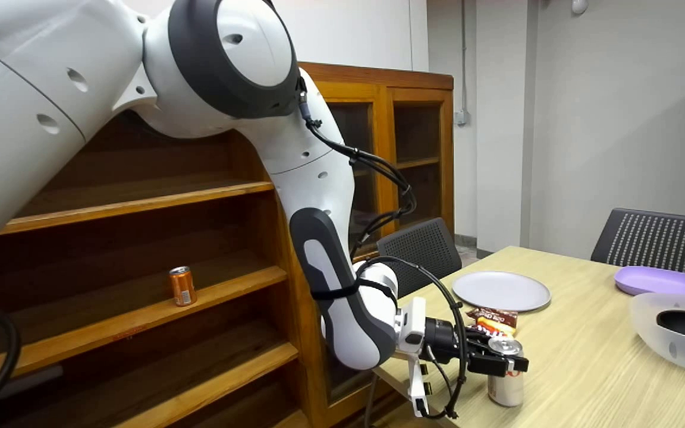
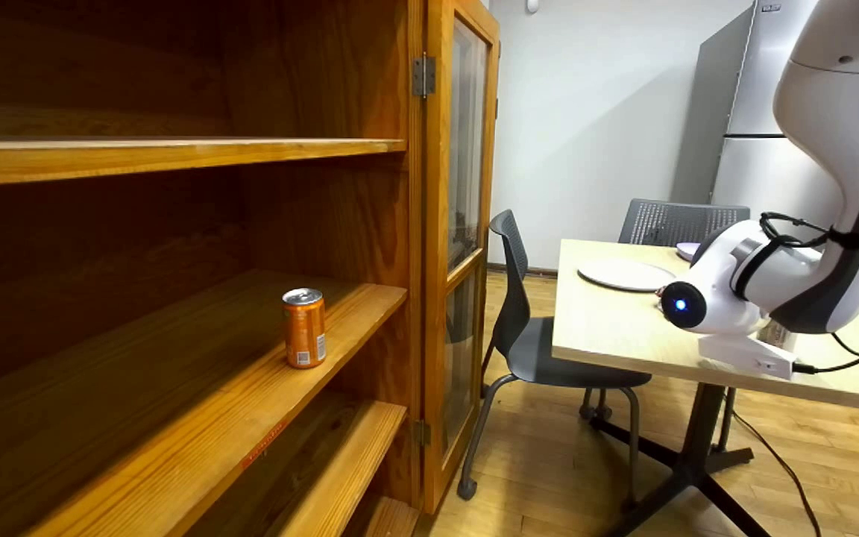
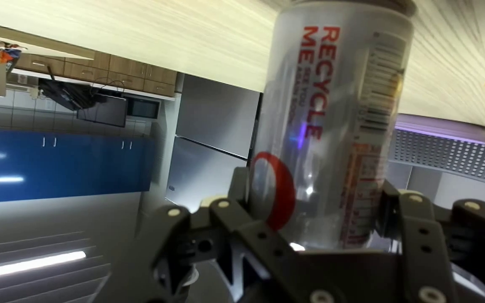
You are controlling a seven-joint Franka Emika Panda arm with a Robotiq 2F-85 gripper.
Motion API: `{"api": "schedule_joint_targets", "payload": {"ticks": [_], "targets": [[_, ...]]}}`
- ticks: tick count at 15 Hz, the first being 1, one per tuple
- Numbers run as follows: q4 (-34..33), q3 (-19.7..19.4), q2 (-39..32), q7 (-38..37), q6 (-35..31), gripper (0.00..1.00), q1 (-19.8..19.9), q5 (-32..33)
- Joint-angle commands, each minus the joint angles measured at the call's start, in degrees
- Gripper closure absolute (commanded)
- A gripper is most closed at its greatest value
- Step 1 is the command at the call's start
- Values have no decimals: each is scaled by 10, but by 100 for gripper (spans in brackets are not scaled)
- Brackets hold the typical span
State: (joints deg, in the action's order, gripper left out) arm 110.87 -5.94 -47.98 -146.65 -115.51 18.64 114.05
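Table point(image 1: 583, 339) below, your gripper point(image 3: 313, 193) clasps a standing can point(image 1: 506, 389).
Pale wood grain runs across the flat table; your gripper's jaws, parted by the can's width, are closed on its upper half. The can is a smooth, red-lettered metal cylinder, probably slippery and easily dented if squeezed hard; its fill, and so its weight, you can't judge. Your best hold should be even pressure on its straight side.
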Motion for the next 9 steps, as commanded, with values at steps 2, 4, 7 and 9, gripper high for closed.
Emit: {"api": "schedule_joint_targets", "payload": {"ticks": [2,4,7,9], "targets": [[23,4,31,12,-5,60,-13,8],[31,6,39,10,-2,60,-22,9],[47,10,56,9,4,60,-36,8],[59,14,69,8,10,60,-48,6]]}}
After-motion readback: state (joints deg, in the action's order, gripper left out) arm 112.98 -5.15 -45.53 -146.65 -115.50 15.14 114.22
